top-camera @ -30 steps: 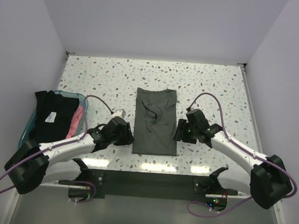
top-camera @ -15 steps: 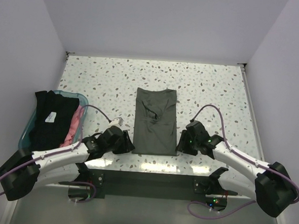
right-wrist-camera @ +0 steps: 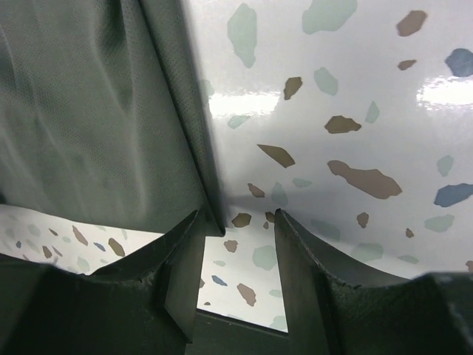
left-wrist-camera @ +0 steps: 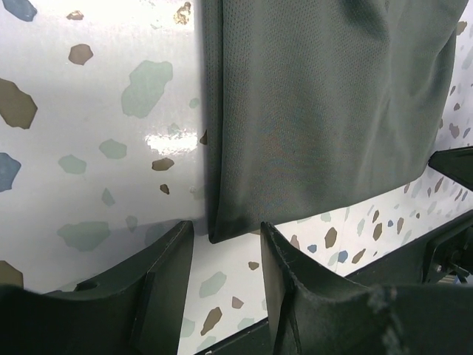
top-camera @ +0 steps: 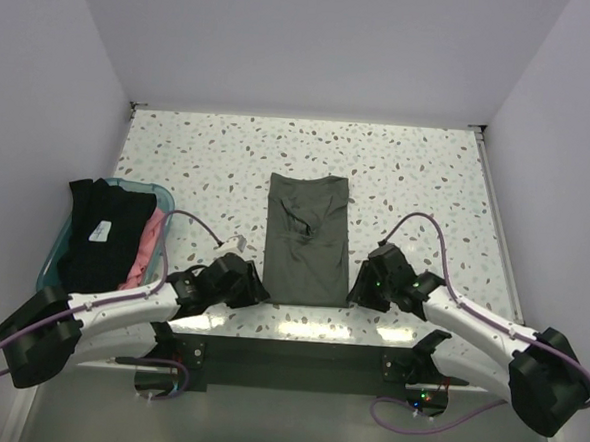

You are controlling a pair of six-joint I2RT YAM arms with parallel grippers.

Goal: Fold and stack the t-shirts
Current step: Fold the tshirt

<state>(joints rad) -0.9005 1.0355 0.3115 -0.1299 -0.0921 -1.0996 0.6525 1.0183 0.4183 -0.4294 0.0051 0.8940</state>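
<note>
Between left claw (left-wrist-camera: 227,255) and right claw (right-wrist-camera: 238,237), near edge of olive t-shirt (top-camera: 307,244)

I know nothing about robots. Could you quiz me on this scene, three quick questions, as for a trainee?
1. True or false: the olive-green t-shirt lies flat on the table, outside the teal tub.
2. Where is the black t-shirt? A in the tub; B on the table; C in a tool.
3. Fill in: left tool and right tool stand open at the olive shirt's near ____.
Key: 1 true; 2 A; 3 corners.
</note>
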